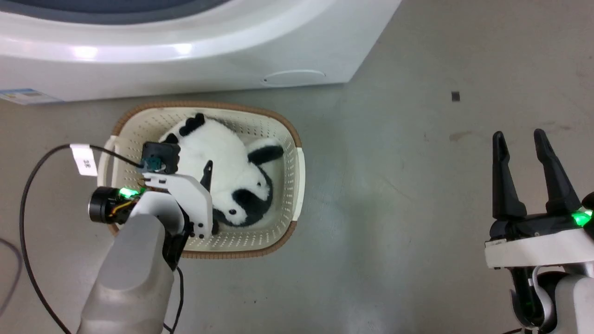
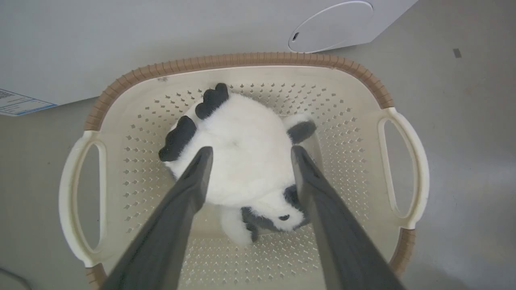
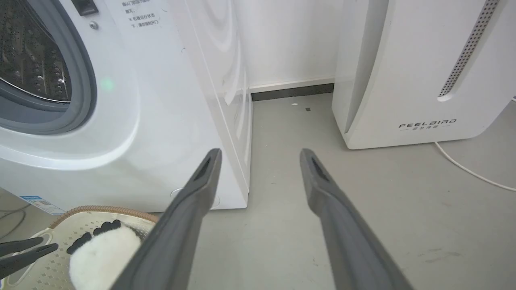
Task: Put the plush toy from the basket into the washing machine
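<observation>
The plush toy [image 2: 242, 169] lies curled in the basket [image 2: 242, 60], which stands on the floor [image 1: 417, 185] just before the washing machine [image 1: 185, 51]. The left gripper [image 2: 250, 150] is poised over it, its 2 fingers [image 2: 189, 189] spread wide and holding nothing, straddling the white back. The right gripper [image 1: 519, 134] is likewise spread and empty, well apart from the basket. The panda looks light, soft and squashy, likely to compress rather than slip. Its round body seems the surest hold, since a thin ear or paw might pull free.
</observation>
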Controlling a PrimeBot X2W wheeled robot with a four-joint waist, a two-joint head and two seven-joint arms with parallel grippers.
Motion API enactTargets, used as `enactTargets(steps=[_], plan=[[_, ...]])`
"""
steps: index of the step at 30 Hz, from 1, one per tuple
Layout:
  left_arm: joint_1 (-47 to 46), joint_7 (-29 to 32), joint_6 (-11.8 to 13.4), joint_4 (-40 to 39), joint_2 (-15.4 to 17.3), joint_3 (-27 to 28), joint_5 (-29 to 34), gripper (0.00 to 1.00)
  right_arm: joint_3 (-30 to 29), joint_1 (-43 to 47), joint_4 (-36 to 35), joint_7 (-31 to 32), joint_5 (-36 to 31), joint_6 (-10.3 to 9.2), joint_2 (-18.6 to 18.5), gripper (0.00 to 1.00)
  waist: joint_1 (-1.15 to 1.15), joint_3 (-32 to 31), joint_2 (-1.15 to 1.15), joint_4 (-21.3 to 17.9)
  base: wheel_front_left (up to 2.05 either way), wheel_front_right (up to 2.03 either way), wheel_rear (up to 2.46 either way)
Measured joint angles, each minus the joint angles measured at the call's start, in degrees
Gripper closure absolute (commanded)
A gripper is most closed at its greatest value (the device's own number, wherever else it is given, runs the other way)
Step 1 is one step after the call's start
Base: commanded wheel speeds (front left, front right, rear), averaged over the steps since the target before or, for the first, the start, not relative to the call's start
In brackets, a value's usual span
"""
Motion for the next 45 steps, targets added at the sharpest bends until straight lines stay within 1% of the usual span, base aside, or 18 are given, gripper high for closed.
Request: enactTargets(steps=[12, 18, 24, 33, 34, 35, 36, 45], plan=[[-8.76, 1.92, 0.09, 7.55, 2.99, -2.48, -1.13, 0.00, -0.45, -2.82, -1.36, -1.36, 2.10, 0.00, 0.00, 0.00, 0.00, 9.10, 0.00, -1.32, 0.00, 0.00, 0.00], [-11.79, 3.10, 0.53, 10.53, 3.46, -3.33, -1.67, 0.00, -0.63, -3.65, -1.75, -2.11, 2.89, 0.00, 0.00, 0.00, 0.00, 12.21, 0.00, -1.87, 0.00, 0.00, 0.00], [-15.93, 3.88, 0.53, 14.32, 4.68, -4.70, -2.50, 0.00, -1.10, -4.97, -2.08, -2.72, 4.00, 0.00, 0.00, 0.00, 0.00, 16.21, 0.00, -2.77, 0.00, 0.00, 0.00], [-21.74, 4.38, 1.53, 18.96, 5.58, -6.92, -2.96, 0.00, -1.70, -6.85, -2.38, -3.88, 6.02, -0.01, 0.00, 0.00, -0.01, 20.61, 0.00, -3.25, 0.00, 0.00, 0.00], [-22.28, 4.44, 1.53, 19.46, 5.68, -7.20, -2.97, 0.04, -1.71, -7.10, -2.38, -3.99, 6.16, -0.01, 0.00, 0.00, -0.01, 20.99, 0.00, -3.27, 0.00, 0.00, 0.00], [-22.75, 4.39, 1.52, 19.98, 5.75, -7.36, -3.09, 0.87, -1.72, -7.34, -2.36, -4.24, 6.43, -0.01, 0.00, 0.00, 0.00, 21.32, 0.00, -3.30, 0.00, 0.00, 0.00], [-23.22, 4.01, 1.52, 20.57, 5.81, -7.60, -3.26, 1.00, -1.75, -7.60, -2.35, -4.37, 6.61, -0.01, 0.00, 0.00, -0.01, 21.60, 0.00, -3.32, 0.00, 0.00, 0.00], [-25.91, 2.93, 0.42, 25.70, 6.60, -9.40, -5.04, 1.00, -2.15, -9.16, -1.65, -5.41, 8.94, -0.01, 0.00, 0.00, -0.01, 21.67, 0.00, -3.77, 0.00, 0.00, 0.00]])
